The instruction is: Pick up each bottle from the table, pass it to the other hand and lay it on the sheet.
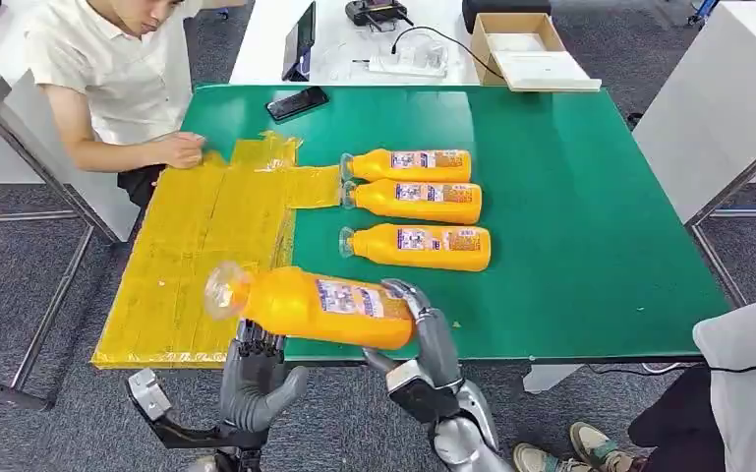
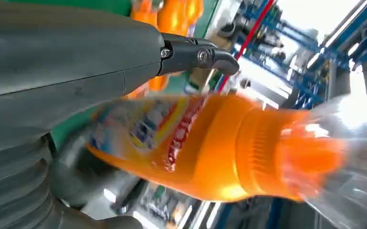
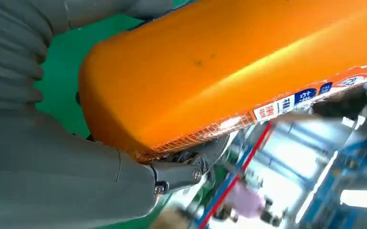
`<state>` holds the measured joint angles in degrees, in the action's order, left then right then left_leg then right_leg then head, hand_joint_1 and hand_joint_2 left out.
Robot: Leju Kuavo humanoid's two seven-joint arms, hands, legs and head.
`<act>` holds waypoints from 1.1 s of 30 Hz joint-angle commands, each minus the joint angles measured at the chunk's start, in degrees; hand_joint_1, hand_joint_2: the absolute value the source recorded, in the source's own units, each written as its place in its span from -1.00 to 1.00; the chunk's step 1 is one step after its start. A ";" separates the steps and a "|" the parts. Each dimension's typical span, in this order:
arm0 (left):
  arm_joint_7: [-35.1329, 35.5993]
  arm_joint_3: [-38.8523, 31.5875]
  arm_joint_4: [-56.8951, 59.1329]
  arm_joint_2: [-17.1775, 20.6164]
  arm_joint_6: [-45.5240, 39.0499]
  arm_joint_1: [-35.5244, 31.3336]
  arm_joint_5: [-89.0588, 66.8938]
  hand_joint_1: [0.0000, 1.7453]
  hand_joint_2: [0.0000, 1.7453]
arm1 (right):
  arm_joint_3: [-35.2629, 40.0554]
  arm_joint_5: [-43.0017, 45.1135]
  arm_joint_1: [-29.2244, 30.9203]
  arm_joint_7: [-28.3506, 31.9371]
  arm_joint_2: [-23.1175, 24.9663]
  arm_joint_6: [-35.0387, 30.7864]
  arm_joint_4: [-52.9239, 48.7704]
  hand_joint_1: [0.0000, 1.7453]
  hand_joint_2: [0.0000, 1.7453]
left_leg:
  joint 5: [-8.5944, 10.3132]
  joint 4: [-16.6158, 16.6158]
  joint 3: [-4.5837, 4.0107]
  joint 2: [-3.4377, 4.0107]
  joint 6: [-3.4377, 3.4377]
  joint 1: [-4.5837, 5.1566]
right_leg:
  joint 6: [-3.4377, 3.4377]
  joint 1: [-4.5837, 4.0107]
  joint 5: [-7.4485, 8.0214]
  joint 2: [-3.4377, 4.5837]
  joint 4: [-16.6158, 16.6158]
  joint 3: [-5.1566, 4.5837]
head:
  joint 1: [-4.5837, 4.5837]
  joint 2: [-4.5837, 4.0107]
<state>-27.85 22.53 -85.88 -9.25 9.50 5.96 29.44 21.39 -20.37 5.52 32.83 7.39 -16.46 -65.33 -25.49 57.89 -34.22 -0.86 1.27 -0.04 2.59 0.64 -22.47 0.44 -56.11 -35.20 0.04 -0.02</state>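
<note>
An orange bottle (image 1: 319, 307) is held lying sideways above the near edge of the green counter (image 1: 590, 226), its clear cap end pointing away from the right hand (image 1: 423, 329) and out over the yellow sheet (image 1: 202, 256). The base end of the bottle is gripped by the right hand, whose fingers are wrapped around it from behind and beneath; in the right wrist view the bottle's rounded base (image 3: 210, 76) is seen pressed against the thumb. The left hand (image 1: 254, 369) is placed just below the bottle's neck end, fingers pointing upward and partly spread. Whether its fingertips touch the bottle or merely stand under it cannot be told from the head view; in the left wrist view the bottle (image 2: 210, 143) is seen blurred, lying close across the hand, with one dark finger (image 2: 195, 55) arched over it.

Beyond the right hand, three more bottles (image 1: 415, 202) lie side by side on the counter, caps turned toward the sheet, the two farthest touching each other. At the sheet's far corner, well beyond the left hand, a person's hand (image 1: 179, 149) is rested on the yellow material. A black phone (image 1: 297, 102) lies near the counter's far edge.
</note>
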 commanded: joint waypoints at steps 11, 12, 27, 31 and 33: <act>0.86 0.43 4.41 1.27 0.93 -3.72 0.35 -1.00 1.00 | 10.60 -0.86 5.53 -0.54 3.01 2.46 14.27 1.00 1.00 | -0.02 -0.06 0.12 0.01 -0.05 0.00 | -0.06 -0.02 -0.02 -0.02 0.06 0.13 | 0.00 0.02; 0.68 -0.13 4.31 0.95 0.90 -3.77 0.51 -1.00 1.00 | 11.29 -1.02 5.60 -0.56 3.08 2.76 14.94 1.00 1.00 | -0.05 -0.08 0.20 0.05 -0.07 -0.01 | -0.09 -0.03 -0.04 -0.01 0.07 0.20 | 0.00 0.02; -1.54 -4.83 -0.19 -1.69 -3.28 -1.62 -1.34 1.00 1.00 | 12.95 -2.50 3.20 -3.71 2.68 2.16 15.37 -1.00 -1.00 | -0.08 -0.06 0.22 0.00 -0.07 -0.02 | -0.08 -0.04 -0.09 -0.07 0.06 0.23 | -0.04 0.00; -1.70 -5.46 -0.73 -1.52 -4.09 -1.22 -1.58 1.00 1.00 | 13.18 -2.74 2.19 -4.04 2.50 1.69 14.28 -1.00 -1.00 | -0.03 -0.06 0.10 -0.05 -0.05 0.00 | -0.06 -0.02 -0.06 -0.10 0.05 0.10 | -0.02 0.00; -1.70 -5.46 -0.73 -1.52 -4.09 -1.22 -1.58 1.00 1.00 | 13.18 -2.74 2.19 -4.04 2.50 1.69 14.28 -1.00 -1.00 | -0.07 -0.06 0.17 -0.02 -0.07 0.00 | -0.08 -0.03 -0.09 -0.09 0.05 0.16 | -0.02 0.02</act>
<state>-29.22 19.13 -86.01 -10.43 5.94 5.82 27.89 32.24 -22.82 8.38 29.36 11.30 -14.60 -53.61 -25.50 57.89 -34.27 -0.86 1.27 -0.03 2.59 0.65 -22.48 0.44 -56.11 -35.26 0.02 0.00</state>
